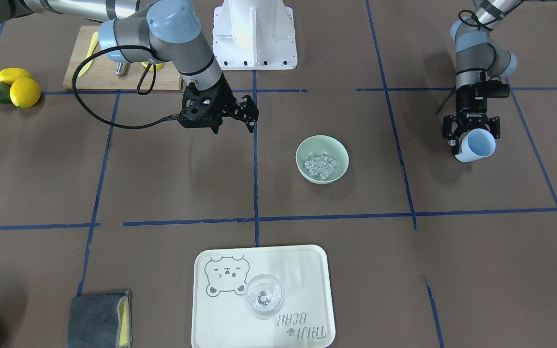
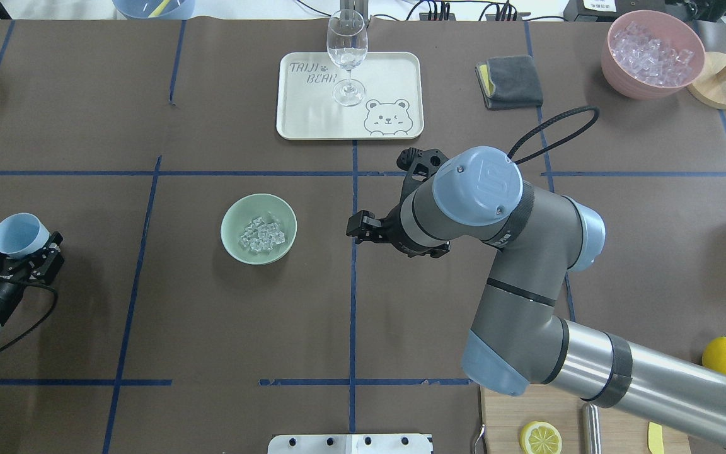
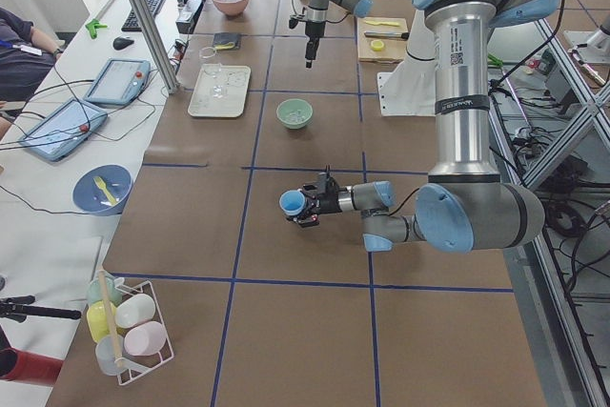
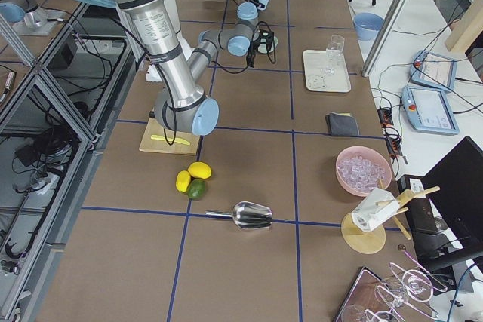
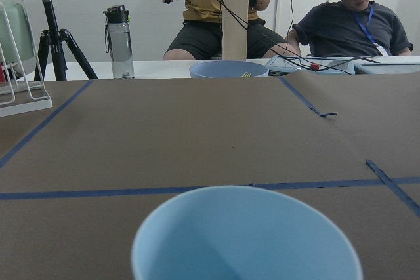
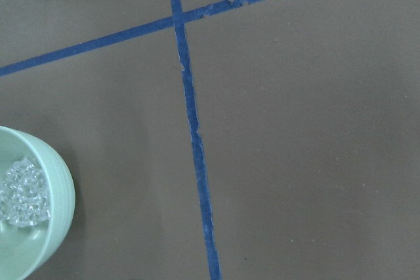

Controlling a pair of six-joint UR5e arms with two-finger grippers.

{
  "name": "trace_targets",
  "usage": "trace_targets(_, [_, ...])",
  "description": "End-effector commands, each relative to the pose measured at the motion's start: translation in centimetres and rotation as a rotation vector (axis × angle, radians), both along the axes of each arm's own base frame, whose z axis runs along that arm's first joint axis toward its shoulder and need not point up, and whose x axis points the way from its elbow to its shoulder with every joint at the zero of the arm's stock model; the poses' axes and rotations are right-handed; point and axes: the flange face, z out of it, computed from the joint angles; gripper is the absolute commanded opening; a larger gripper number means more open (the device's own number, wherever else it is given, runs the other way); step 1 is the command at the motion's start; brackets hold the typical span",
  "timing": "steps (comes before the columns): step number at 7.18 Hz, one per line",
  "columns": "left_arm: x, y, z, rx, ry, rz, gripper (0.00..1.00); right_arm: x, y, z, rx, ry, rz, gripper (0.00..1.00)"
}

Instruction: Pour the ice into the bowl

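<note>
Brown tabletop (image 2: pixel 149 302) taped with blue lines (image 2: pixel 353 302) holds the bowl (image 2: pixel 234 243), ice (image 2: pixel 263 234) piled inside. Seen from overhead, the left tool (image 2: pixel 19 250) sits at the bowl's nine o'clock, opening around a blue cup (image 2: pixel 19 233); the right tool (image 1: pixel 236 121) hangs at three o'clock, jaws apart.

Overhead cam rear, looking fwd-down, front cam opp., steep, both share bowl (image 1: pixel 313 146)

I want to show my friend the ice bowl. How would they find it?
Start at the white bear tray on the brown table. The bowl sits alone nearer the robot, toward its left. It is pale green and holds clear ice, unlike the pink ice bowl in the corner.
</note>
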Motion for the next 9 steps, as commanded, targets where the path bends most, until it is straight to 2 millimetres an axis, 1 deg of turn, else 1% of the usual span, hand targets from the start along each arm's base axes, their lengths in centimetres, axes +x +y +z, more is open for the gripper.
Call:
trace_targets(1, [-0.4,-0.5,-0.5,0.0,-0.017,0.033,1.0,-2.1,-0.8,-1.0,0.0,0.009,0.002,1.0])
trace_targets(2, [-0.5,-0.4,-1.2,0.0,-0.014,0.062,1.0,-3.3,-1.0,-1.6,0.003,0.016,0.006,1.0])
trace_targets(3, [-1.1,-0.2,-1.5,-0.001,-0.012,0.072,1.0,-4.4,-1.4,-2.1,-0.024,0.017,0.024,1.0])
trace_targets(5, [-2.5,0.4,-1.0,-0.012,-0.027,0.088,1.0,-6.1,-1.6,-2.9,-0.027,0.025,0.035,1.0])
trace_targets(7, [-3.3,0.7,0.0,-0.024,-0.056,0.092,1.0,-6.7,-1.3,-3.0,-0.028,0.028,0.038,1.0])
trace_targets(9, [-3.0,0.9,-0.1,-0.04,-0.044,0.141,1.0,-7.4,-1.0,-2.7,-0.016,0.04,0.05,1.0])
